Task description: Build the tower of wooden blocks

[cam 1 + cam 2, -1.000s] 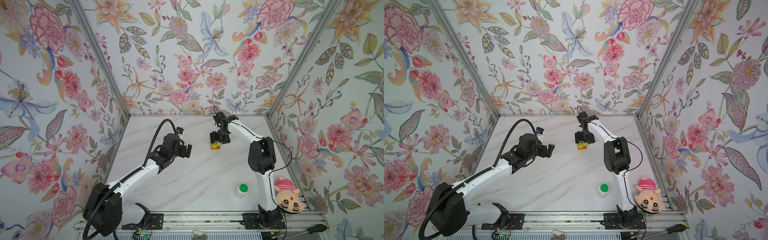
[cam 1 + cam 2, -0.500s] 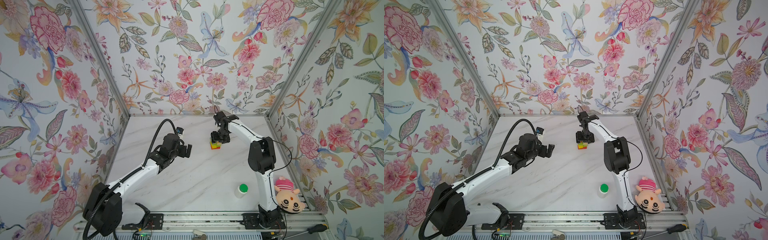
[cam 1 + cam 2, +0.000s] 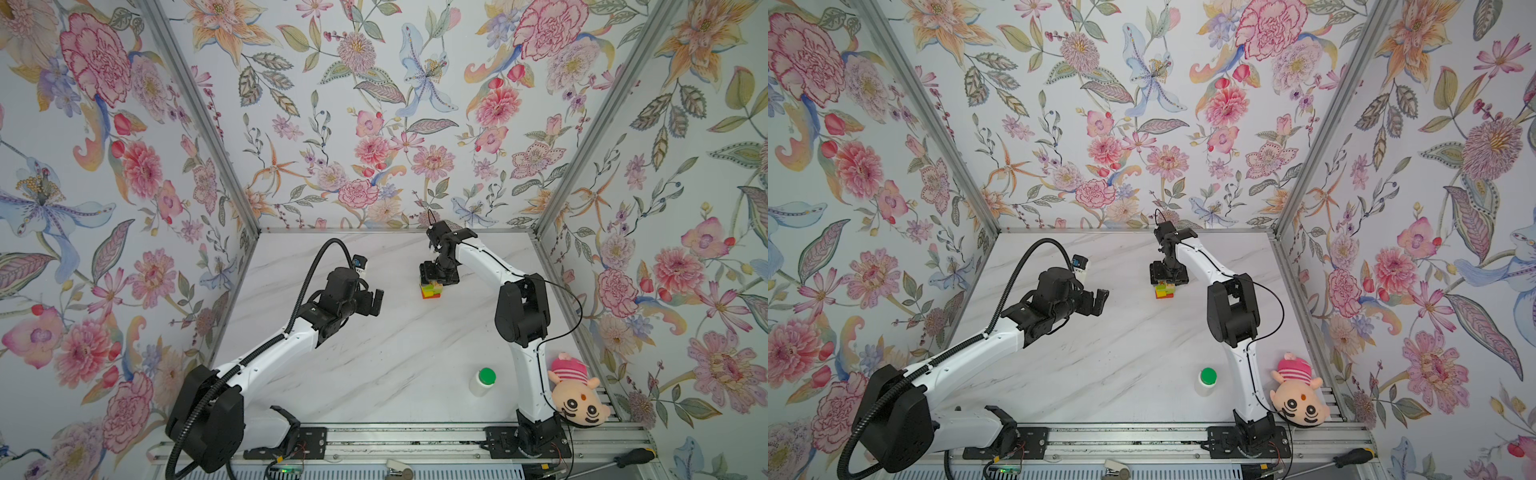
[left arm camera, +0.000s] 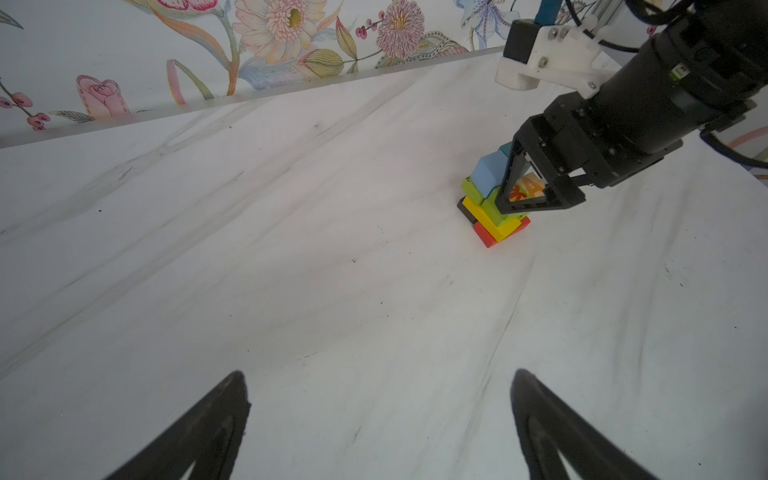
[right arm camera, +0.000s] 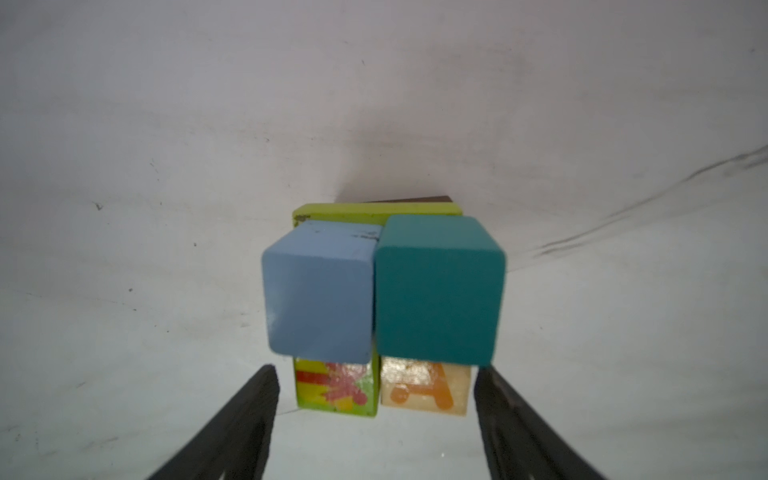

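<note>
The tower (image 3: 431,289) (image 3: 1164,290) stands mid-table, a small stack of wood blocks. The left wrist view shows its red base (image 4: 487,237), yellow and lime layers, a brown block (image 4: 465,208) and the cubes above. In the right wrist view a light-blue cube (image 5: 318,291) and a teal cube (image 5: 438,286) sit side by side. Beside them are a green red-marked cube (image 5: 336,388) and a tan "A" cube (image 5: 424,390). My right gripper (image 5: 376,369) (image 3: 438,277) straddles those two letter cubes, open, a thin gap on each side. My left gripper (image 4: 380,374) (image 3: 374,302) hangs open left of the tower, nothing in it.
A white bottle with a green cap (image 3: 482,380) stands at the front right. A plush doll (image 3: 575,395) lies by the right arm's base, and a screwdriver (image 3: 631,457) lies on the front rail. Flowered walls close in the left, back and right sides.
</note>
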